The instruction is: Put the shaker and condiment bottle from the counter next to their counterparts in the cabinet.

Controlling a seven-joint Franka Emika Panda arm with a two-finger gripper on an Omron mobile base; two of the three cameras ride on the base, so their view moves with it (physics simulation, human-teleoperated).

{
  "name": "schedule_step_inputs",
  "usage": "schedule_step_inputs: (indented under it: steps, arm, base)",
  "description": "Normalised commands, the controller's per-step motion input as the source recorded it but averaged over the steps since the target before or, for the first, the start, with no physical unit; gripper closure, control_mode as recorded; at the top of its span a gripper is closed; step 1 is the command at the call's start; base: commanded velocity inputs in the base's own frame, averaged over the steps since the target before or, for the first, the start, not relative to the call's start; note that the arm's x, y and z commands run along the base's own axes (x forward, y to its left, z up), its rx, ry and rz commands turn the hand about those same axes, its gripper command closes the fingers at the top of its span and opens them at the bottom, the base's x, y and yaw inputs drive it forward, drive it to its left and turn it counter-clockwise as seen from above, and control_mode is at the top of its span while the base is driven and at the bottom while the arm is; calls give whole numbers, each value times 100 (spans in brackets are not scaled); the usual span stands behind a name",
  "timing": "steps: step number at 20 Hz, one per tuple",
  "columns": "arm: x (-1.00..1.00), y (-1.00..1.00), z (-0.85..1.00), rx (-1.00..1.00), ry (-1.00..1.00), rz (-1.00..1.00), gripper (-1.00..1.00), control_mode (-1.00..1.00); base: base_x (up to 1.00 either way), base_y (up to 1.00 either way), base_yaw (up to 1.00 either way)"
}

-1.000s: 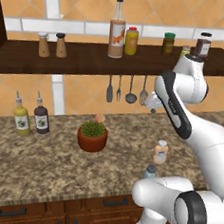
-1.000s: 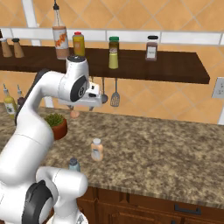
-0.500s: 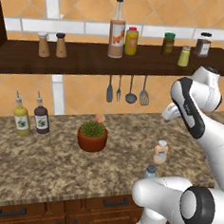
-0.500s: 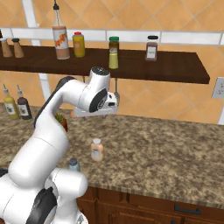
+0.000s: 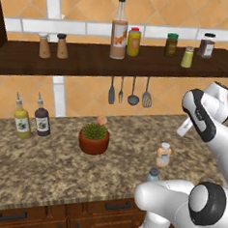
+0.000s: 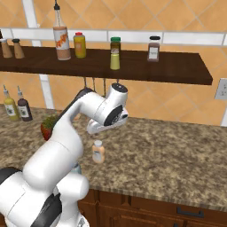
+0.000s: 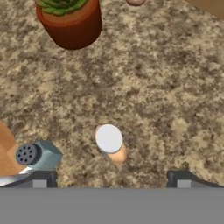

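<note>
Two task things stand on the counter (image 5: 58,169): one condiment bottle (image 7: 110,143) and one shaker (image 7: 38,155), near each other at the front edge. One gripper (image 7: 113,178) hangs above them, jaws wide apart and empty. One potted plant (image 5: 93,137) is behind them. Seven containers stand on the cabinet (image 6: 177,71).

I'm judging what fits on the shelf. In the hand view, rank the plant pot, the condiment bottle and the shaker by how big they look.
1. Plant pot, clearly largest though cut off at the top edge.
2. Condiment bottle and shaker: they look about alike, the shaker partly hidden at the bottom edge, so no firm ranking.
</note>
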Motion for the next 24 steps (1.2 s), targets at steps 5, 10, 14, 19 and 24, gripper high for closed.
schedule_step_inputs:
  steps: [5,10,14,19,24]
  arm:
    - [0,-2,-39,7,0,28,-100,-100]
    - [0,-16,-29,14,-2,21,-100,-100]
    - [-1,-14,-24,8,-2,17,-100,-100]
    - [0,-1,-29,4,-4,11,-100,-100]
    - [0,0,-26,5,-2,3,-100,-100]
  base:
    - [0,0,0]
    - [0,0,0]
    - [0,0,0]
    - [0,0,0]
    - [0,0,0]
